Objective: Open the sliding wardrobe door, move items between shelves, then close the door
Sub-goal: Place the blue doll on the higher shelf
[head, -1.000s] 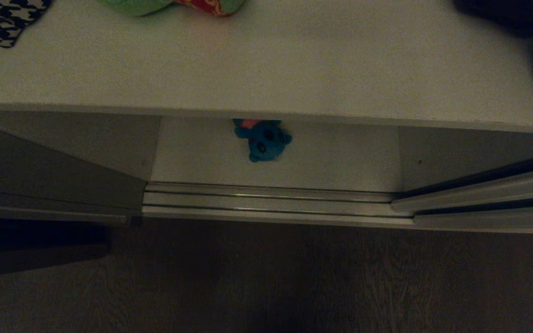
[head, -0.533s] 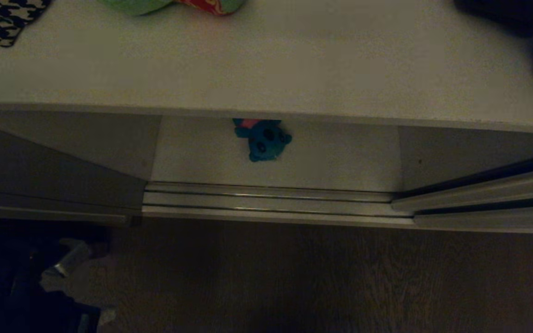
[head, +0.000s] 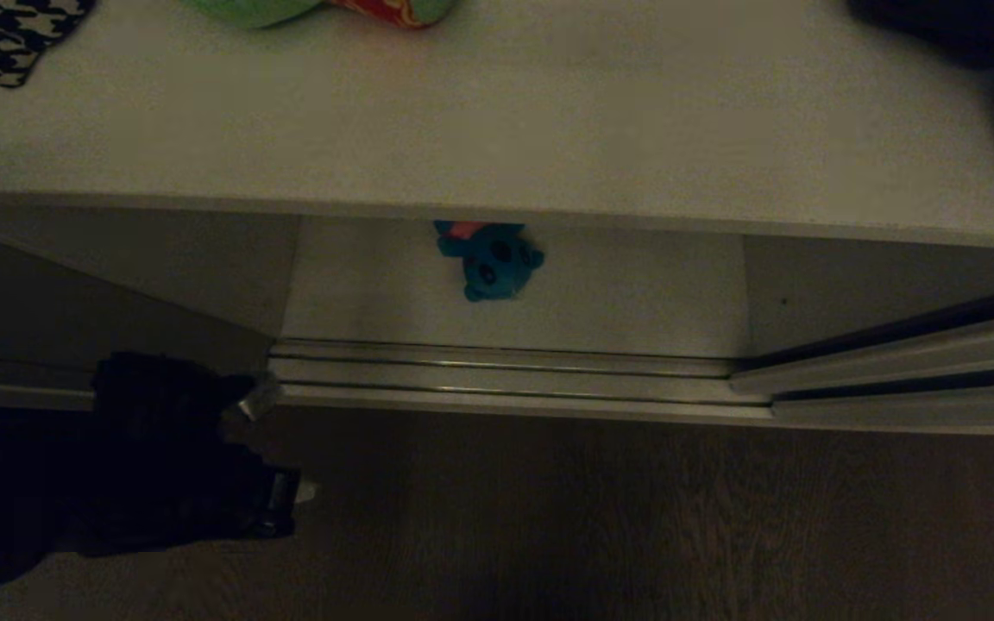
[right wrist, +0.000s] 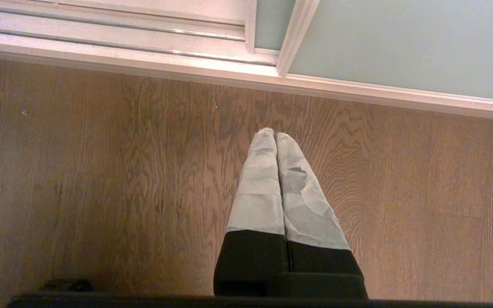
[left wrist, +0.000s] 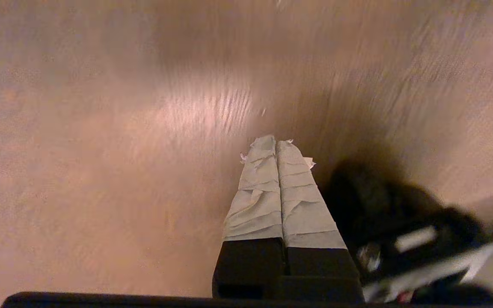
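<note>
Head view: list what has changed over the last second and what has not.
The left arm has come up into view at the lower left, rising from out of frame to the end of the floor track. Its left gripper stays shut and empty. The teal-blue plush toy, the green plush toy, the houndstooth bag and the shelves have not moved.

My left claw (left wrist: 275, 143) is pinched closed and empty above the wood floor (left wrist: 101, 149); my right claw (right wrist: 274, 134) hangs closed over that floor too.
</note>
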Tool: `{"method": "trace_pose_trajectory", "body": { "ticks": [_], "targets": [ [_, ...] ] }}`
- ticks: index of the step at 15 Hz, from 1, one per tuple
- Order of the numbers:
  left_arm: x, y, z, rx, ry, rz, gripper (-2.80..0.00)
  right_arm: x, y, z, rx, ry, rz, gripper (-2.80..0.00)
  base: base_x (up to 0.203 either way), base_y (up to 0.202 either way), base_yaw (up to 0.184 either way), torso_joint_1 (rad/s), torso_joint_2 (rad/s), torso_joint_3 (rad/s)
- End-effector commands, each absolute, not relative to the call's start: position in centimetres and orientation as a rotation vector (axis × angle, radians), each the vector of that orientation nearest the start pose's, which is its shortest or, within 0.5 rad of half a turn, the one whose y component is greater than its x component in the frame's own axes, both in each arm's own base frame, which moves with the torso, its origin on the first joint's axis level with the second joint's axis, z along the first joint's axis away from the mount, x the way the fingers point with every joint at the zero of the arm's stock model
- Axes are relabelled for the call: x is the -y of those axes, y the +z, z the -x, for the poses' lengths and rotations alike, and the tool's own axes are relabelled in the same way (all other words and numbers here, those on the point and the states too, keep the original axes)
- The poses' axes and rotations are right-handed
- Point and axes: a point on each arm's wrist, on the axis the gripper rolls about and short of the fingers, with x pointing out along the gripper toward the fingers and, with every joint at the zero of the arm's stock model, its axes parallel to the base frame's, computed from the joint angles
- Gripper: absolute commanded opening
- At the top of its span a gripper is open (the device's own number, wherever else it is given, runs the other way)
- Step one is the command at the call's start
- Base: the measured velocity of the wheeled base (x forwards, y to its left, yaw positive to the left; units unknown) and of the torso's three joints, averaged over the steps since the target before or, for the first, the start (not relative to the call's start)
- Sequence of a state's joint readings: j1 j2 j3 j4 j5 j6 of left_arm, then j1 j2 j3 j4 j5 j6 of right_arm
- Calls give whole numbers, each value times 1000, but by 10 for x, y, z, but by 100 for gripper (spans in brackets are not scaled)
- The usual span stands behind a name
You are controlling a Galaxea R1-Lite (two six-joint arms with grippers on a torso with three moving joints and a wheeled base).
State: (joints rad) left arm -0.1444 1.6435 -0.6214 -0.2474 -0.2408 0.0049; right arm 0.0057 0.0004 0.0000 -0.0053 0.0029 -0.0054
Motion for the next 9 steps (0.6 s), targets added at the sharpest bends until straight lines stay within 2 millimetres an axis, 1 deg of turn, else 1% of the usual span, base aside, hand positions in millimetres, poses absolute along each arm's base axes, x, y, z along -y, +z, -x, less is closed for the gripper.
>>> {"method": "trace_pose_trajectory", "body": {
  "ticks": [1,3,4,5,7,9],
  "targets": [
    [53,104,-271,-800,-383,50,-280,0,76,23,9,9,6,-280,0,0,0,0,0,0],
    [65,101,-298,-757,-392,77,-280,0,76,23,9,9,6,-280,0,0,0,0,0,0],
    [72,106,-314,-718,-395,93,-280,0,76,23,9,9,6,-280,0,0,0,0,0,0],
    [77,112,-327,-685,-391,116,0,0,76,23,9,9,6,-280,0,0,0,0,0,0],
    [87,128,-348,-622,-381,193,0,0,76,23,9,9,6,-280,0,0,0,0,0,0],
    [98,143,-362,-570,-387,260,0,0,76,23,9,9,6,-280,0,0,0,0,0,0]
  ]
}}
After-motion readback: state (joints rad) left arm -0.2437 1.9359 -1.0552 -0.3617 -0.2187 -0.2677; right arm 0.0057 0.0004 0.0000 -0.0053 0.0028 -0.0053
